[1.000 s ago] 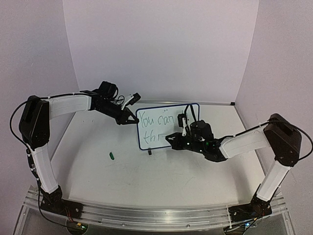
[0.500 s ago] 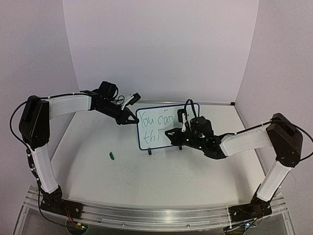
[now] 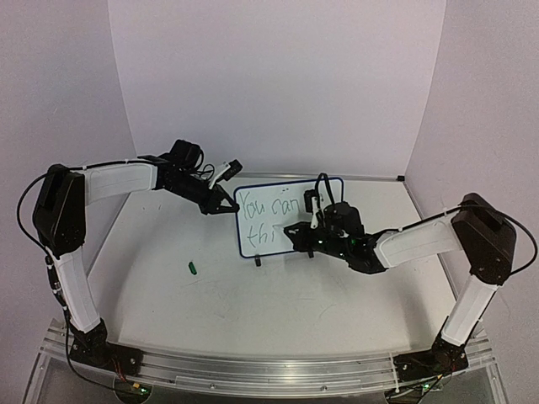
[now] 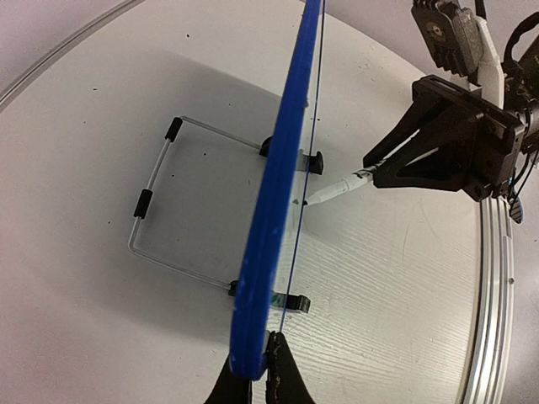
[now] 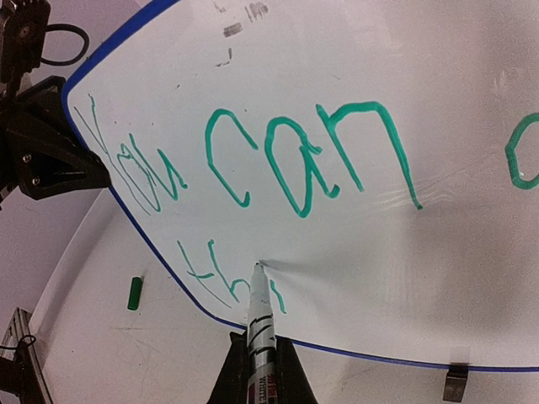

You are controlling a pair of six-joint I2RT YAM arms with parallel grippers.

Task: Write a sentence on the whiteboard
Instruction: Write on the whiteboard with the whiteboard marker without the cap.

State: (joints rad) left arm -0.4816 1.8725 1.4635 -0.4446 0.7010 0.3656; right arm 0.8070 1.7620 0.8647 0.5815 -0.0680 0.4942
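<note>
Marker (image 5: 259, 326) tip on the whiteboard (image 3: 290, 198), mid-word.
The left gripper (image 3: 228, 209) stayed clamped on the whiteboard's left edge, holding it upright on the table (image 3: 253, 307) — the sentence (image 5: 295, 168) began "You can", with "thi" on the line below — while the right gripper (image 3: 296, 235), pinched shut on the marker, had edged leftward.

Two robot arms: left arm (image 3: 118, 178), right arm (image 3: 417, 241). Two grippers: left gripper (image 3: 226, 207), right gripper (image 3: 295, 234). One whiteboard (image 3: 286, 187). Two black clip feet (image 4: 295, 301) on it, one wire stand (image 4: 152, 210) behind. One marker pen (image 5: 259, 324). One loose green cap (image 3: 193, 268). One green sentence (image 5: 303, 164), in two lines. One table (image 3: 253, 311).
</note>
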